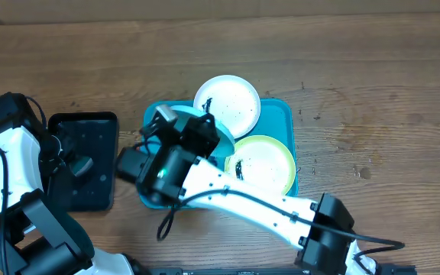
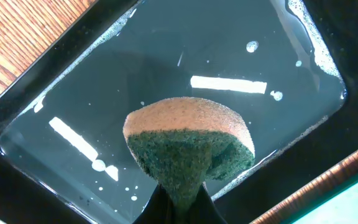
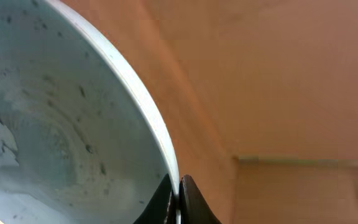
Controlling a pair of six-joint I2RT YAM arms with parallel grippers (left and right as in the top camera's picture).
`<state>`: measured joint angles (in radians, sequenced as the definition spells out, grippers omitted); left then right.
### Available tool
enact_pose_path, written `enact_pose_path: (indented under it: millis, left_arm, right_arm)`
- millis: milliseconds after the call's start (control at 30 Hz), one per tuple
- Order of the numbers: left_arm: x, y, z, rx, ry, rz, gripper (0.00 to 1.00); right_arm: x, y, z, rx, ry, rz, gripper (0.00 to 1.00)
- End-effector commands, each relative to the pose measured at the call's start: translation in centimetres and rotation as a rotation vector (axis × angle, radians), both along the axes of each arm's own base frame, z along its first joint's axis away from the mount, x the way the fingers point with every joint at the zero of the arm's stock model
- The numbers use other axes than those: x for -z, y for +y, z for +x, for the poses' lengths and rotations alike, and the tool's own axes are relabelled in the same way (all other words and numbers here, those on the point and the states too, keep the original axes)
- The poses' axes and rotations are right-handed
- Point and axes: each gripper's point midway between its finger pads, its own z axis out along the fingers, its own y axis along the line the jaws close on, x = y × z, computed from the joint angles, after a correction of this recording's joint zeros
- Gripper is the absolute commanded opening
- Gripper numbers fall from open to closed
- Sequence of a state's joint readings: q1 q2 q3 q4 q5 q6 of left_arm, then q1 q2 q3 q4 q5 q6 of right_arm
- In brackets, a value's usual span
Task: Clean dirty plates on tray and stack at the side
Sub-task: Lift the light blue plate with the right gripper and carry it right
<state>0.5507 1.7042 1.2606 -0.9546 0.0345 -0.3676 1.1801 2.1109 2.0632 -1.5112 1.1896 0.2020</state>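
Progress: early, I judge; no plate stacked at the side | right gripper (image 3: 178, 200) clamped on rim of blue plate (image 3: 55, 124), tilted above tray (image 1: 284, 113), smears on it | left gripper (image 2: 179, 198) pinches sponge (image 2: 188, 143) over wet black tray (image 2: 5, 183) | white plate (image 1: 228, 103), green plate (image 1: 270, 164) on tray, dirty

The right arm (image 1: 235, 191) hides most of the light blue plate (image 1: 224, 140) overhead.

Soft, even light overhead; white strip glare on the water (image 2: 166, 62) in the black tray (image 2: 5, 186); right-wrist background blurred.
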Motion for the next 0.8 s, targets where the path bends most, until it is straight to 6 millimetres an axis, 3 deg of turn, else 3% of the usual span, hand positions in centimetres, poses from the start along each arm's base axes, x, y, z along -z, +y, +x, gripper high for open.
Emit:
enact_pose_path:
  millis: [0, 300, 533, 633, 767]
  left_arm:
    - [0.4, -0.3, -0.1, -0.013, 0.006, -0.020, 0.04]
    - [0.4, -0.4, -0.1, -0.018, 0.005, -0.029, 0.04]
    - [0.4, -0.5, -0.1, -0.019, 0.009, -0.031, 0.04]
    - [0.4, -0.5, -0.2, -0.019, 0.012, -0.033, 0.04]
    - [0.4, -0.6, -0.3, -0.019, 0.014, -0.036, 0.04]
  right_arm:
    - [-3.3, 0.7, -0.4, -0.023, -0.138, -0.012, 0.04]
    - [-3.1, 1.0, -0.8, -0.033, -0.130, -0.007, 0.04]
    - [-1.1, 1.5, -1.3, -0.036, -0.016, 0.057, 0.04]
    - [0.4, 1.9, -1.3, -0.003, 0.048, 0.174, 0.04]
    - [4.4, 2.2, -0.7, 0.070, 0.293, 0.377, 0.04]
